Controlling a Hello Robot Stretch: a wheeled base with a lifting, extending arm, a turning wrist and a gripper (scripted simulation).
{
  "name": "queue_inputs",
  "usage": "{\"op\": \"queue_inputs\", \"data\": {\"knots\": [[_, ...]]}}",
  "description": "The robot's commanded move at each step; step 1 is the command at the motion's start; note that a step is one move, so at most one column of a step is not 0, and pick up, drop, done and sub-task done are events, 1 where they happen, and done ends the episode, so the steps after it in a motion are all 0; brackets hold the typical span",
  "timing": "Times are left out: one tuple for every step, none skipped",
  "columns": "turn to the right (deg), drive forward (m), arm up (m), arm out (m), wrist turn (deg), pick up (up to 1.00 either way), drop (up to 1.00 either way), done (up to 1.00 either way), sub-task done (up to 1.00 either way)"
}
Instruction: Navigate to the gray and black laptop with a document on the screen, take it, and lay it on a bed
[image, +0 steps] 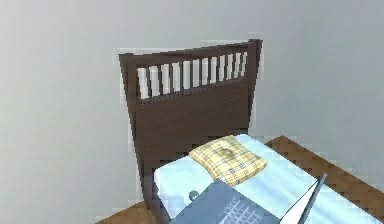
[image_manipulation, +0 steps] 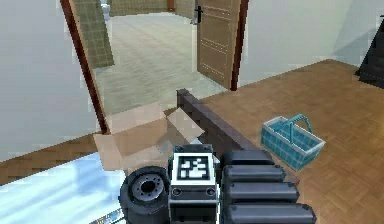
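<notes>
Dark ribbed arm (image_manipulation: 255, 190) (white, black-marked tag (image_manipulation: 193, 168)).

This is a bedroom in a home: a bed (image: 185, 182) with a dark slatted wooden headboard (image: 190, 95) stands at twelve o'clock in the forward view, with a yellow checked pillow (image: 230, 160) on its pale sheet at five o'clock. In the arm side view the plank floor (image_manipulation: 300, 95) carries a blue basket (image_manipulation: 292, 140) at four o'clock, and the bed a cardboard box (image_manipulation: 135, 135) at eight. A wood-framed doorway (image_manipulation: 150, 55) at eleven o'clock leads to a tiled room with a panelled door (image_manipulation: 218, 40).

My arm (image_manipulation: 262, 190) sits at the near edge, white marker (image_manipulation: 193, 168) on its left; my jaws' tips are unclear.
</notes>
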Motion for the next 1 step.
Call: {"op": "queue_inputs", "data": {"knots": [[0.0,0.00,0.00,0.38,0.0,0.00,0.00,0.00,0.00]]}}
